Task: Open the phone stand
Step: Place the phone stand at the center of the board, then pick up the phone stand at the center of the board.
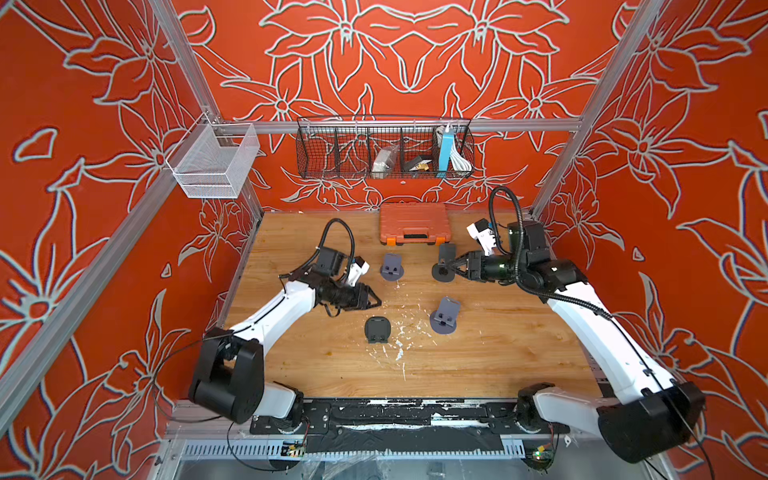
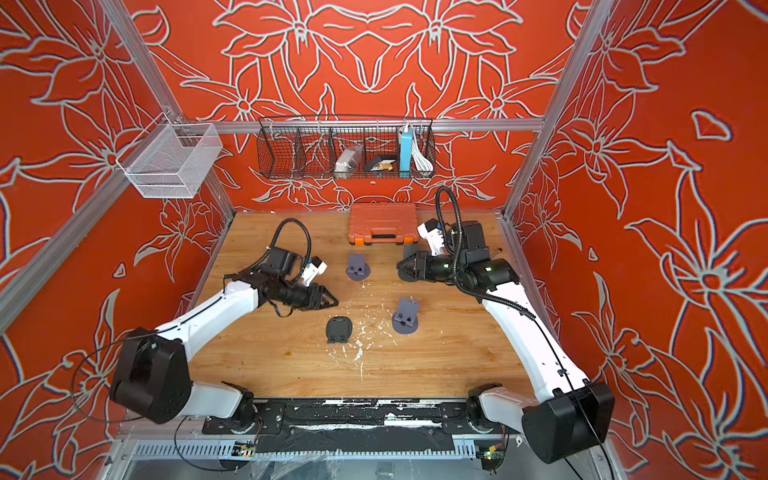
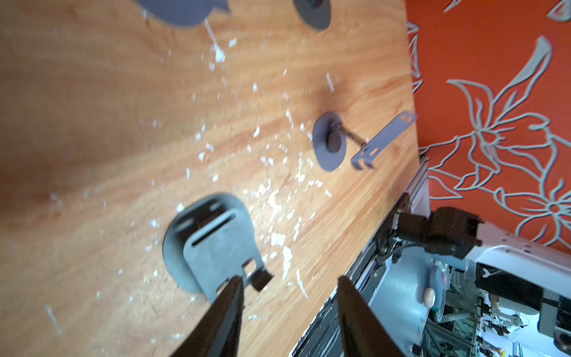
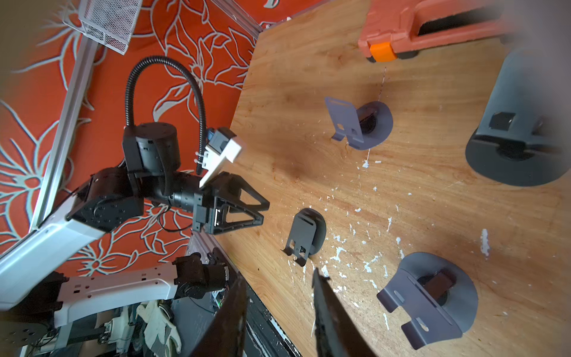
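Phone stand left to open, I judge, is the dark folded one [image 1: 377,329]. It lies near the middle of the wooden table [image 1: 498,365], just beside the tips of the left gripper [image 1: 376,304]. That gripper hovers with its fingers apart and nothing between them. The right gripper [image 1: 446,266], likewise parted and empty, sits close by another dark stand [image 1: 448,251] farther back (its plate looks raised). The step goes best if the round base [image 3: 171,253] is kept pinned while the plate [image 3: 216,244] swings up on its hinge. One finger should slip under the hooked lip [image 3: 259,276], the only edge standing proud, and lift slowly so the light stand does not skid.
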Motion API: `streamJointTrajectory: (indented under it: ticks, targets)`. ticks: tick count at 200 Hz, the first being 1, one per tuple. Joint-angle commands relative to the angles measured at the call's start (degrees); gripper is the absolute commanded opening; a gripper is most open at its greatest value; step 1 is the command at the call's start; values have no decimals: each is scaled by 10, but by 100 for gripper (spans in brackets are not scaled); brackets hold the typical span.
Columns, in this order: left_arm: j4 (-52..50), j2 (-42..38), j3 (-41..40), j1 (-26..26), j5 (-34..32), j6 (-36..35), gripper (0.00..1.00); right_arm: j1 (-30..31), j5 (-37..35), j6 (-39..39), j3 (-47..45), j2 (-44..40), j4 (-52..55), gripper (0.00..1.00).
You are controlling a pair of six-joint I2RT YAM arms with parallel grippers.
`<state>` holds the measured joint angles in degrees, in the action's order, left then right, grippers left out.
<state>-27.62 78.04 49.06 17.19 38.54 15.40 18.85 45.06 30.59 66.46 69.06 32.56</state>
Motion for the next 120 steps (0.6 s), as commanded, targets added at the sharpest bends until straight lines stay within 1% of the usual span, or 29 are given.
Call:
streamJointTrajectory:
  ticks: [1, 16, 36, 54, 73, 104, 120]
  targets:
    - [99, -36, -55, 26, -49, 88, 49, 33, 32, 24, -17, 0, -60, 37]
    - [160, -61, -105, 33, -70, 111, 48, 65, 39, 33, -24, 9, -86, 37]
    - [233, -84, -165, 33, -92, 112, 48, 103, 25, 30, -21, 32, -80, 37]
    - [275, -87, -191, 33, -100, 115, 48, 123, 25, 29, -20, 53, -70, 37]
    - [311, -82, -213, 32, -99, 112, 48, 128, 27, 33, -27, 61, -74, 37]
    - [376, -41, -233, 33, -75, 129, 48, 130, 22, 48, -38, 68, -91, 36]
    - [384, -24, -234, 33, -71, 122, 48, 131, 18, 53, -41, 71, -95, 36]
